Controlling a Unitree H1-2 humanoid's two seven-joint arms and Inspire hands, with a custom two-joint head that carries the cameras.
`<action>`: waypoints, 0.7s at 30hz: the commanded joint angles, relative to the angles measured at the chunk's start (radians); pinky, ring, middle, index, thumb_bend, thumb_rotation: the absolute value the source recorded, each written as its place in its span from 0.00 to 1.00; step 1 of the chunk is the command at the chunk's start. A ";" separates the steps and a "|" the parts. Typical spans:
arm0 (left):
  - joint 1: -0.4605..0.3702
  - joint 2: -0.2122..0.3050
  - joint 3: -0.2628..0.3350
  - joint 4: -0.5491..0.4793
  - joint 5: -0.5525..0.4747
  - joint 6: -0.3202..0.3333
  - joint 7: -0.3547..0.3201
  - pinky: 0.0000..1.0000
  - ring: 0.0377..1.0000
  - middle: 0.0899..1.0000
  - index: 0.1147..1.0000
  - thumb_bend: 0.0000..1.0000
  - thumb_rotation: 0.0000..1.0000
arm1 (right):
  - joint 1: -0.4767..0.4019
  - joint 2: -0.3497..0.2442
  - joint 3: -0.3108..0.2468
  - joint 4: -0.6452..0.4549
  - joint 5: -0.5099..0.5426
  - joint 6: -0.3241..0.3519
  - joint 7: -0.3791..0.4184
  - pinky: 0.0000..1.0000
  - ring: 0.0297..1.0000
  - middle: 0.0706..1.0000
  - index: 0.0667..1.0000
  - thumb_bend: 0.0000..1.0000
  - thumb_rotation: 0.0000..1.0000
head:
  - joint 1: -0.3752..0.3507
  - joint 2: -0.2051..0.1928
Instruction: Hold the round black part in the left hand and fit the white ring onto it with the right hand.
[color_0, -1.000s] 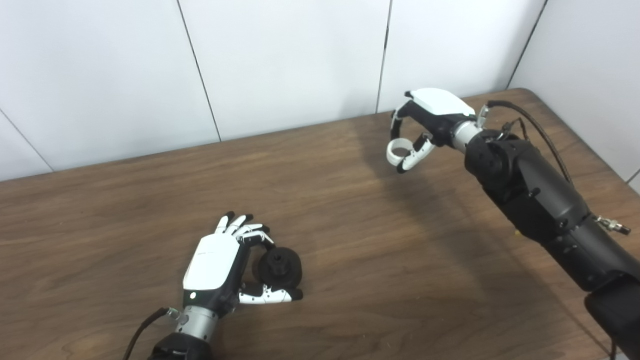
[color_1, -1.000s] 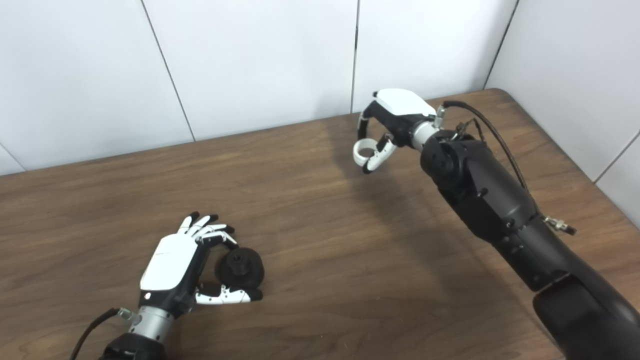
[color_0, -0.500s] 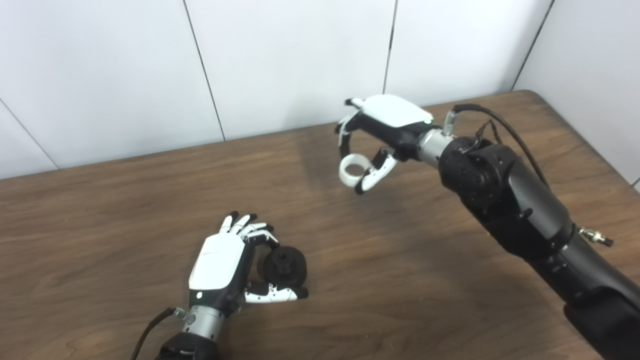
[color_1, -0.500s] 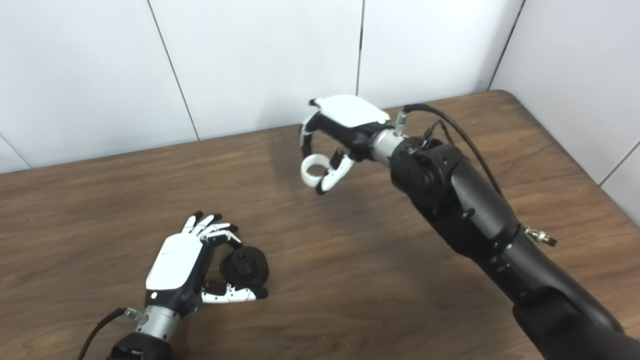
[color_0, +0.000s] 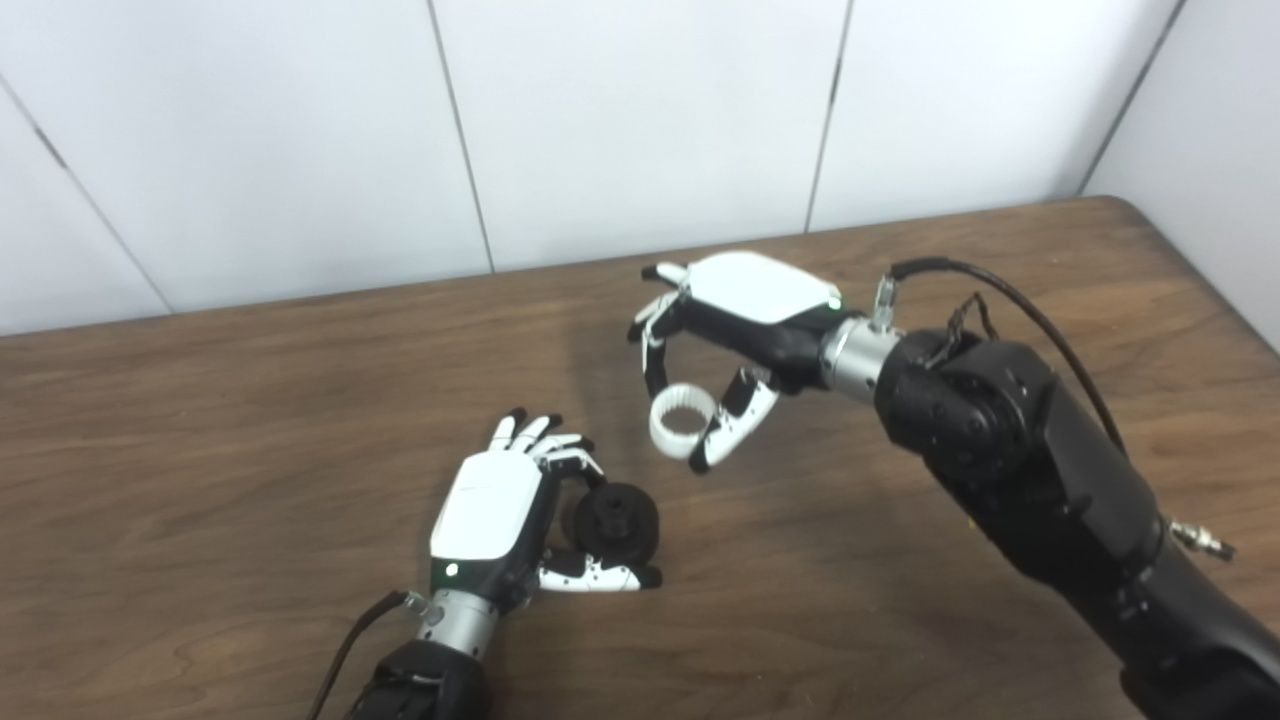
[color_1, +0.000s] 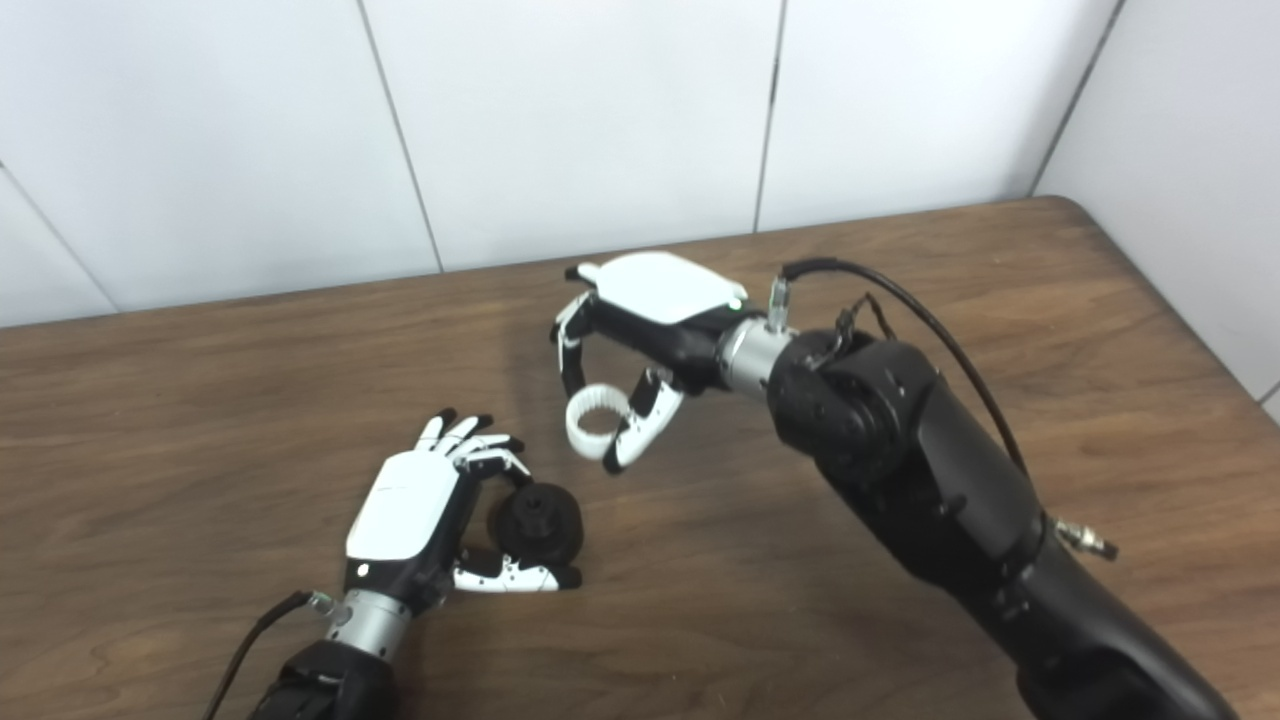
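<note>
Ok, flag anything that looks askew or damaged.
Nothing stands out. The left hand holds the round black part on the table; the right hand holds the white ring clear of it.

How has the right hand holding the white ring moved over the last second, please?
Yes: the right hand with the white ring has moved from the wooden table's far side toward the round black part.

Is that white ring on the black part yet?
No. The white ring hangs in the right hand, apart from the black part.
</note>
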 joint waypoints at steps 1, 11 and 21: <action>0.004 -0.002 -0.024 0.032 0.020 0.011 -0.042 1.00 0.91 0.76 0.42 0.52 0.05 | -0.023 0.012 -0.010 -0.038 -0.008 -0.004 -0.003 1.00 1.00 0.80 0.44 0.53 0.14 | 0.000 0.000; -0.001 -0.011 -0.029 0.041 0.030 0.011 -0.028 1.00 0.90 0.76 0.42 0.52 0.05 | 0.009 0.057 0.013 -0.047 -0.003 -0.025 -0.001 1.00 1.00 0.83 0.44 0.53 0.14 | 0.030 0.011; 0.000 -0.023 -0.033 0.031 0.026 0.022 -0.043 1.00 0.91 0.77 0.42 0.52 0.05 | 0.031 0.085 0.025 -0.022 -0.010 -0.059 -0.025 1.00 1.00 0.83 0.45 0.53 0.14 | 0.047 0.016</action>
